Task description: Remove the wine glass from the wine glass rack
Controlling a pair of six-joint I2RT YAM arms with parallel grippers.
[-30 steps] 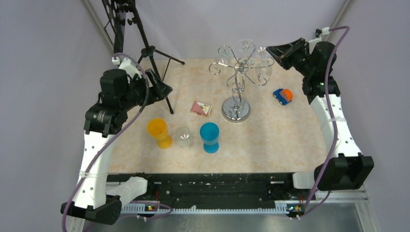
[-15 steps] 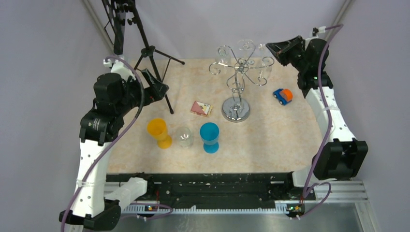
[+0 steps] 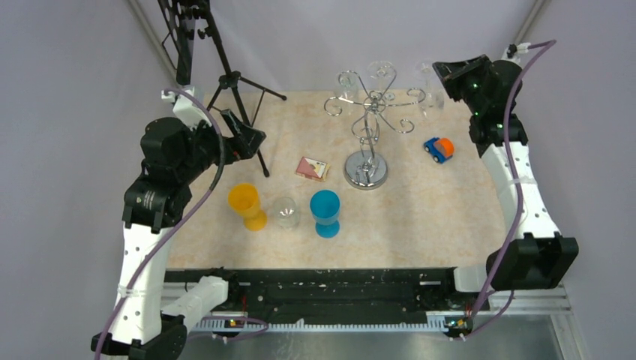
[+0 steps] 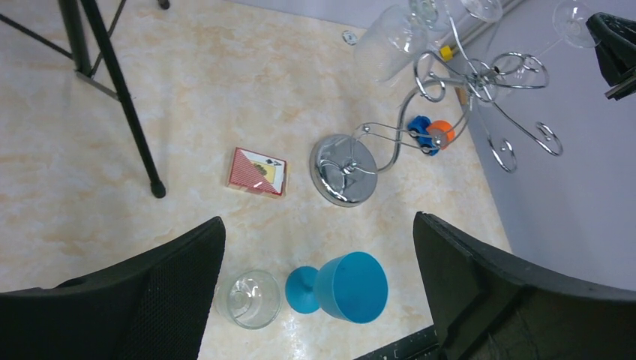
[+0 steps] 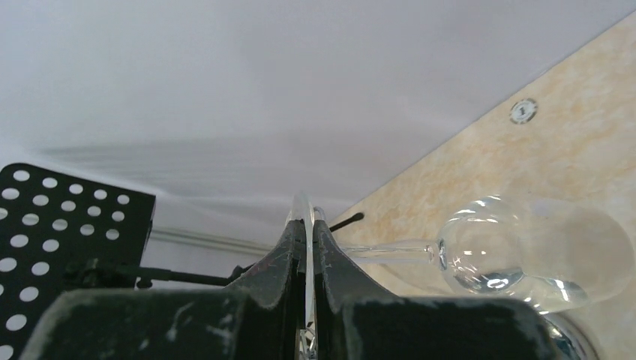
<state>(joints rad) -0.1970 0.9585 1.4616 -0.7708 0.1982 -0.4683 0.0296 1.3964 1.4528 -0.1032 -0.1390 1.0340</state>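
The chrome wine glass rack (image 3: 367,124) stands on its disc base at the back middle of the table, with clear glasses still hanging on it; it also shows in the left wrist view (image 4: 420,105). My right gripper (image 3: 448,73) is shut on the thin foot of a clear wine glass (image 3: 429,94), held in the air just right of the rack's arms. In the right wrist view the foot (image 5: 306,221) is pinched between the jaws, with stem and bowl (image 5: 484,255) pointing right. My left gripper (image 3: 249,136) is open and empty, high over the left side.
A black tripod (image 3: 225,79) stands back left. A yellow cup (image 3: 246,204), a clear tumbler (image 3: 285,212) and a blue goblet (image 3: 325,211) stand near the front. A red card box (image 3: 311,168) and a toy car (image 3: 439,148) lie beside the rack's base.
My right gripper has moved right and away from the rack, carrying the wine glass off the rack arm. The left arm has shifted slightly.
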